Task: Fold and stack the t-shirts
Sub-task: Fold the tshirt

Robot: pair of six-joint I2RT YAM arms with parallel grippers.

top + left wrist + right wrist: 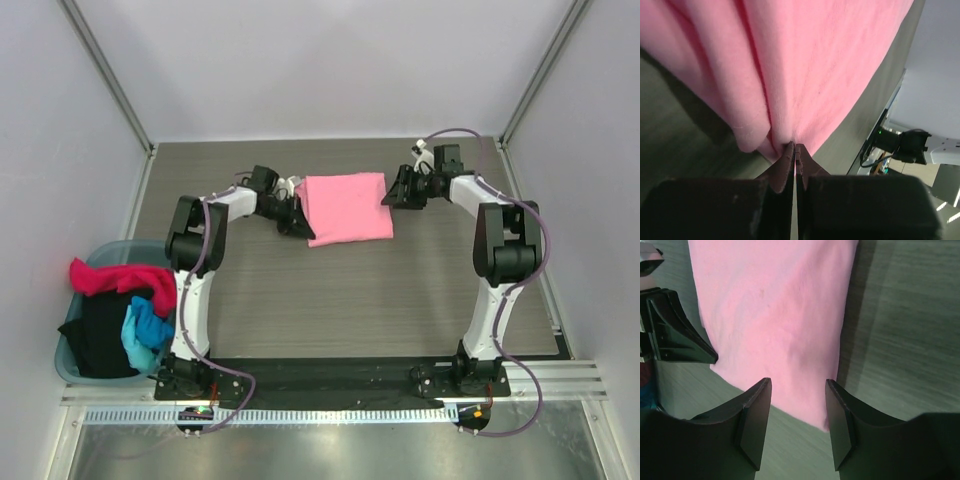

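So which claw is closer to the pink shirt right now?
Left. The left gripper is shut on the left edge of the pink shirt; the right gripper hangs open at its right edge.

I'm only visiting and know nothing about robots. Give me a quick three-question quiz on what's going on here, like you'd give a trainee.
1. True or false: the right hand is clamped shut on the pink t-shirt.
2. Where are the other t-shirts (magenta, black, blue)? A: spread flat beside the pink t-shirt. B: heaped in the basket on the robot's left. C: held up by the right hand.
3. Fill the gap: the hand pinching the pink t-shirt's edge is the ___ hand.

Key
1. False. It is open, over the shirt's edge.
2. B.
3. Left. The left hand is shut on the cloth.
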